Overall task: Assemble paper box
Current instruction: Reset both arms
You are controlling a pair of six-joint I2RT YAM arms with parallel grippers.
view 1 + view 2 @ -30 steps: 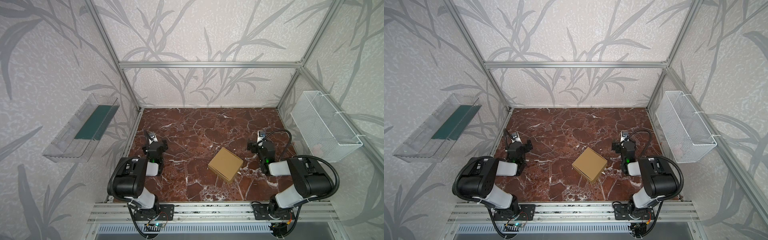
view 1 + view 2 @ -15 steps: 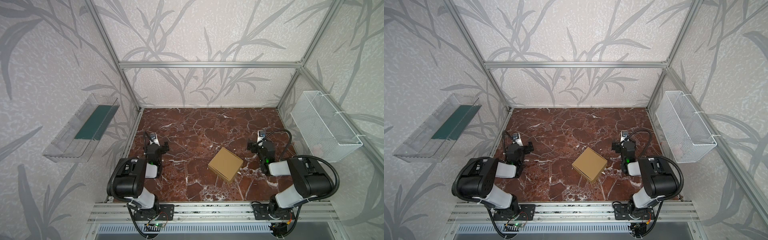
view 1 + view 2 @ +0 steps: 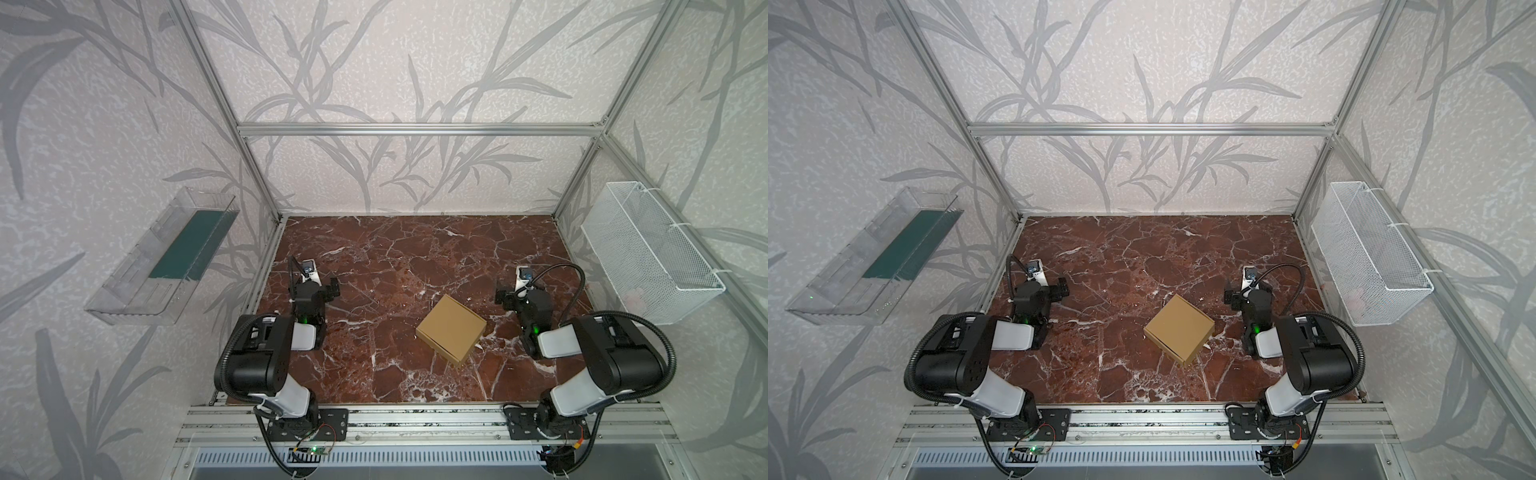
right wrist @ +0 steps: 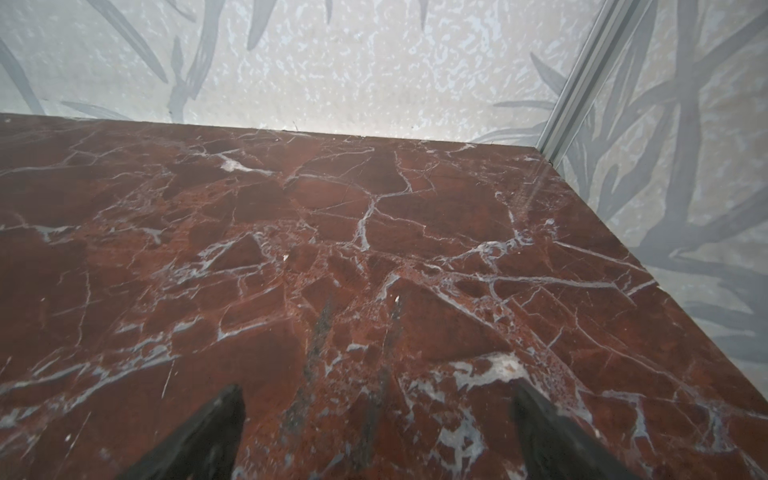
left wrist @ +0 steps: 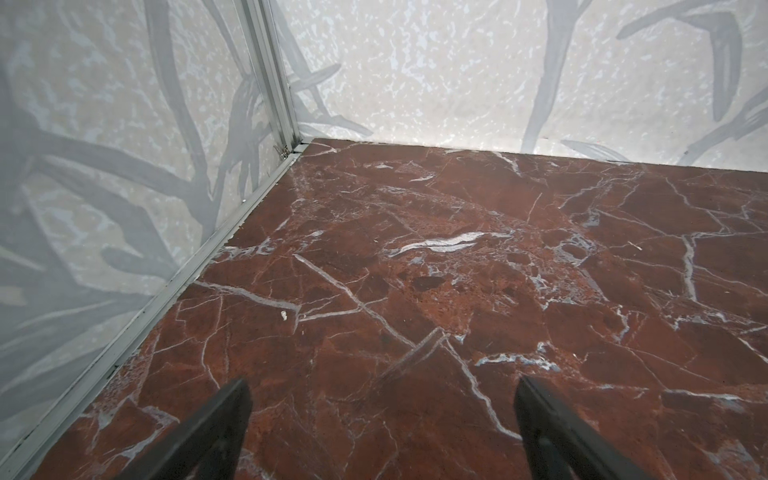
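Observation:
The paper box (image 3: 451, 331) (image 3: 1179, 328) is a small square tan cardboard mailer. It lies closed and flat on the red marble table (image 3: 415, 249), turned cornerwise, right of centre. My left gripper (image 3: 313, 286) (image 3: 1040, 287) hovers at the table's left side, far from the box. In the left wrist view this gripper (image 5: 382, 415) is open over bare marble. My right gripper (image 3: 519, 293) (image 3: 1249, 293) sits just right of the box without touching it. The right wrist view shows it (image 4: 376, 419) open with nothing between the fingers. Neither wrist view shows the box.
A clear plastic tray (image 3: 166, 257) with a dark green sheet hangs on the left wall. A white wire-mesh basket (image 3: 648, 249) hangs on the right wall. Aluminium frame posts (image 3: 262, 199) stand at the back corners, and a metal rail (image 3: 415, 419) runs along the front edge.
The left gripper has turned and shifted slightly toward the back. The right arm has shifted slightly, and the box has not moved.

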